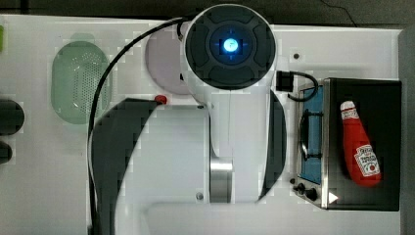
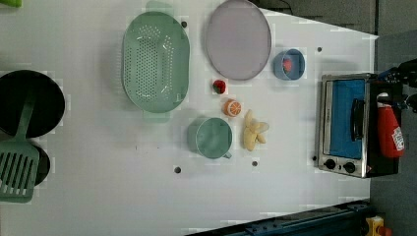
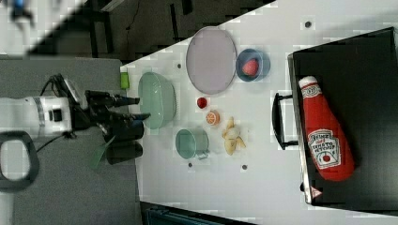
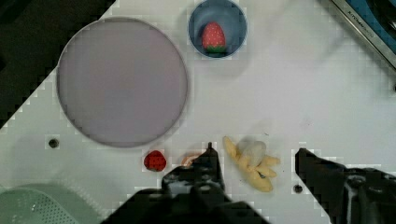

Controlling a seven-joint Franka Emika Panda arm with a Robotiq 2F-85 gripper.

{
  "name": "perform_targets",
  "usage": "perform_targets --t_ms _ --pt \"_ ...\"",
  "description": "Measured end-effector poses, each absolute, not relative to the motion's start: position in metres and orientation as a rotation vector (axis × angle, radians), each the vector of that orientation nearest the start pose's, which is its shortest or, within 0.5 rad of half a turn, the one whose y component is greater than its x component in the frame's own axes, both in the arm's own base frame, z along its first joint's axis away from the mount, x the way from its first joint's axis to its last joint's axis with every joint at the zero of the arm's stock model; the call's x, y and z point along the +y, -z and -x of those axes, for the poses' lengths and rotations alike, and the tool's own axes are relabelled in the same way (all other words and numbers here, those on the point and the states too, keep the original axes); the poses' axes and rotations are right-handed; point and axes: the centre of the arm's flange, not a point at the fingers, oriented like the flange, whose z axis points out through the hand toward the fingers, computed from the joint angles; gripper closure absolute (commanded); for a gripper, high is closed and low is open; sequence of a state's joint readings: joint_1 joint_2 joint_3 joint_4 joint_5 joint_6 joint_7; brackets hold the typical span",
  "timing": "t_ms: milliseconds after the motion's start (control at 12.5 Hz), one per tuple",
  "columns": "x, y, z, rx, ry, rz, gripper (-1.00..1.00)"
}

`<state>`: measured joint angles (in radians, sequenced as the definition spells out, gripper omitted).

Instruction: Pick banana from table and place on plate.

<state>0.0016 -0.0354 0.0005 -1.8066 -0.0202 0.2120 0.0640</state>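
The banana [image 2: 254, 132], a small yellow bunch, lies on the white table [image 2: 113, 196] beside a green cup [image 2: 211, 137]. In the wrist view the banana [image 4: 252, 163] shows between my two dark fingers, which stand wide apart above it. My gripper [image 4: 257, 161] is open and holds nothing. In the right view the gripper [image 3: 139, 108] hangs high over the table at the end of the white arm, apart from the banana [image 3: 231, 136]. The pale lilac-grey plate [image 2: 238, 39] [image 4: 122, 81] lies bare beyond the banana; in the top view the arm hides most of the plate [image 1: 164, 63].
Near the banana are an orange slice [image 2: 232, 107], a red strawberry [image 2: 219, 86] and a blue bowl [image 2: 289, 64] with a strawberry in it. A green colander [image 2: 155, 61] sits by the plate. A toaster oven [image 2: 344, 123] carries a ketchup bottle [image 2: 391, 130]. A black pan [image 2: 29, 103] and a spatula [image 2: 17, 167] lie at the left view's left.
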Motion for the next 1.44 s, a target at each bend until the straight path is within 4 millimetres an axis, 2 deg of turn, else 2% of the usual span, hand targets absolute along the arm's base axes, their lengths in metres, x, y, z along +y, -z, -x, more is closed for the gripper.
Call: perform_targets --t_ms 80,160,240,320,400,480,560,640,720,800,880,960,1040,1120,1280,1360,1440 --pt "-0.008 -0.543 -0.511 1.359 -0.086 2.884 -0.59" --pt "-0.016 -0.547 -0.463 1.400 -0.201 2.885 -0.81" --pt "-0.021 -0.555 -0.424 1.422 -0.221 2.873 -0.99" --pt "-0.027 -0.569 -0.398 1.426 -0.155 2.851 -1.00" --pt "-0.031 -0.587 -0.383 1.430 -0.061 2.812 -1.00" --pt "-0.032 -0.609 -0.380 1.433 0.062 2.765 -1.00" --pt "-0.033 -0.623 -0.384 1.429 0.161 2.725 -1.00" --pt "-0.035 -0.628 -0.395 1.421 0.245 2.695 -1.00" --pt "-0.037 -0.619 -0.410 1.426 0.259 2.694 -1.00" --pt "-0.037 -0.591 -0.428 1.444 0.195 2.733 -1.00" --pt "-0.032 -0.556 -0.452 1.443 0.132 2.764 -1.00" --pt "-0.022 -0.515 -0.474 1.424 0.091 2.800 -1.00" --pt "-0.009 -0.468 -0.488 1.399 0.002 2.851 -1.00" --pt "0.005 -0.419 -0.491 1.374 -0.094 2.891 -1.00" --pt "0.026 -0.338 -0.484 1.350 -0.282 2.916 -1.00" --pt "0.028 -0.305 -0.480 1.347 -0.319 2.922 -1.00" --pt "0.026 -0.283 -0.477 1.354 -0.335 2.921 -1.00"
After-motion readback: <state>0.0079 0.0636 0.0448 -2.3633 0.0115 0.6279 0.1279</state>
